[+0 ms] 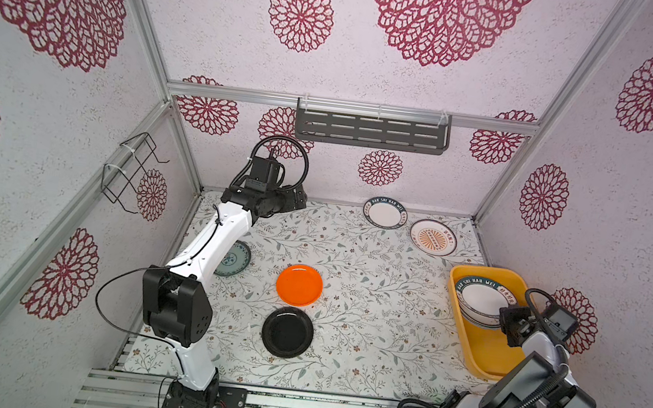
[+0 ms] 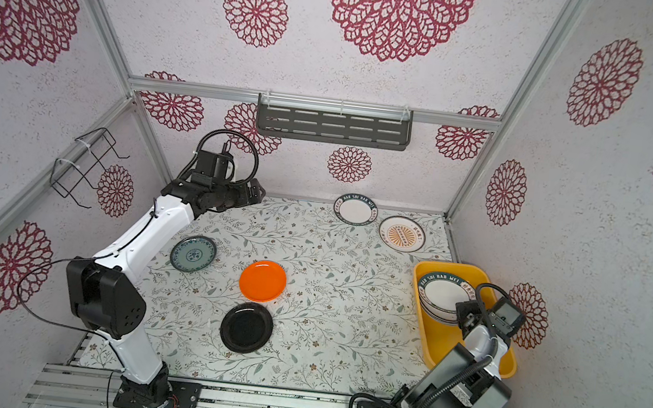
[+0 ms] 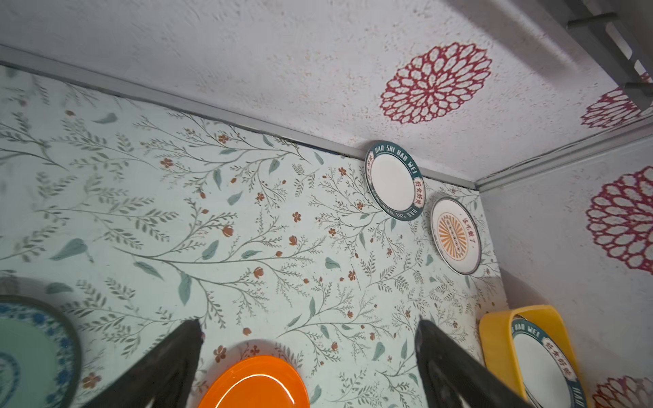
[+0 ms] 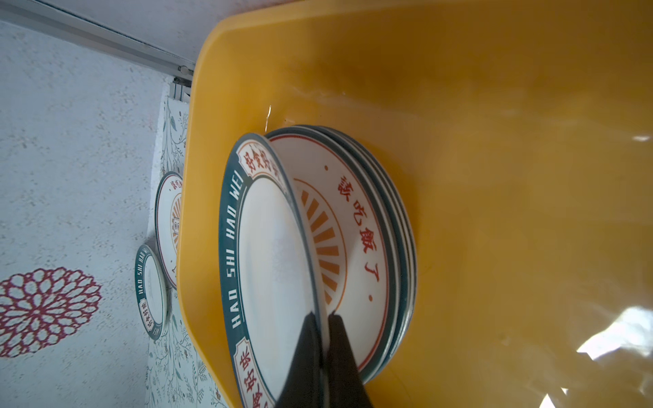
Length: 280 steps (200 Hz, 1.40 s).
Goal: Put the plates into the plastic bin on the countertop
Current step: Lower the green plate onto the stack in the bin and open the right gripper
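My right gripper (image 4: 322,314) is shut on the edge of a white plate with a teal lettered rim (image 4: 268,254). That plate tilts over a stack of several plates, a sunburst plate (image 4: 357,226) on top, inside the yellow plastic bin (image 1: 483,357). My left gripper (image 3: 309,322) hangs open and empty above the back left of the countertop (image 1: 368,302). Loose on the countertop lie a teal-rimmed plate (image 1: 385,214), a sunburst plate (image 1: 434,237), an orange plate (image 1: 299,285) and a black plate (image 1: 287,332). A blue-floral plate (image 2: 193,253) lies beside the left arm.
A dark slotted shelf (image 1: 372,128) hangs on the back wall. A black wire rack (image 1: 129,172) is fixed to the left wall. Red-floral walls close in the back, left and right. The bin stands against the right wall.
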{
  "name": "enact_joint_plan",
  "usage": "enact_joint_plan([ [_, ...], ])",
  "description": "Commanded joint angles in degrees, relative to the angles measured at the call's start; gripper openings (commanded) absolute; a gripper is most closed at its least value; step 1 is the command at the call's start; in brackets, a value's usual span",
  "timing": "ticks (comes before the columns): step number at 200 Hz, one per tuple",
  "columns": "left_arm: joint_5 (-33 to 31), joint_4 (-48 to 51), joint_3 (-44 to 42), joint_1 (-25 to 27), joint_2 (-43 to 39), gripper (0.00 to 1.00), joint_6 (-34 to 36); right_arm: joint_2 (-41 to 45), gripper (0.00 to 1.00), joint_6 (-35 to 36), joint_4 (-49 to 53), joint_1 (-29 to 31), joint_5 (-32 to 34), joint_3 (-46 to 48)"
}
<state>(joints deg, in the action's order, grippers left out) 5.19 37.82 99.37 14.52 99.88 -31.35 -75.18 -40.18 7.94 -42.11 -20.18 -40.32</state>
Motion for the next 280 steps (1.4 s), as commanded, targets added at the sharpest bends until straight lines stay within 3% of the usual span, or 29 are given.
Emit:
enact_joint_plan([
  [1, -3.61, 2.74, -0.55, 0.73, -2.93, 0.97, 1.00, -1.52, 0.00, 3.37, -0.39, -0.35, -5.83, -2.21],
  [43, -3.30, 3.45, -0.19, 1.46, -4.91, 0.97, -2.48, -5.99, 0.00, 4.05, -0.87, -1.31, -8.72, -4.29],
  [75, -2.27, 1.46, 0.87, 2.34, -4.11, 0.97, -4.54, -6.83, 0.00, 3.14, -2.27, -1.31, -6.44, -3.51],
  [190, 0.01, -10.67, -2.54, 6.42, -3.24, 0.97, -5.01, 1.06, 0.00, 5.68, 1.20, -1.31, -2.48, -0.94],
  [213, 0.89, -11.71, -3.18, 6.42, -2.87, 0.97, -4.53, 0.78, 0.22, 4.87, 0.27, -1.18, -3.41, -0.23],
  [280, 2.81, -11.46, -0.73, 6.51, -0.26, 0.97, -3.57, 1.91, 0.64, 5.48, 3.00, -1.26, -1.11, -0.75],
])
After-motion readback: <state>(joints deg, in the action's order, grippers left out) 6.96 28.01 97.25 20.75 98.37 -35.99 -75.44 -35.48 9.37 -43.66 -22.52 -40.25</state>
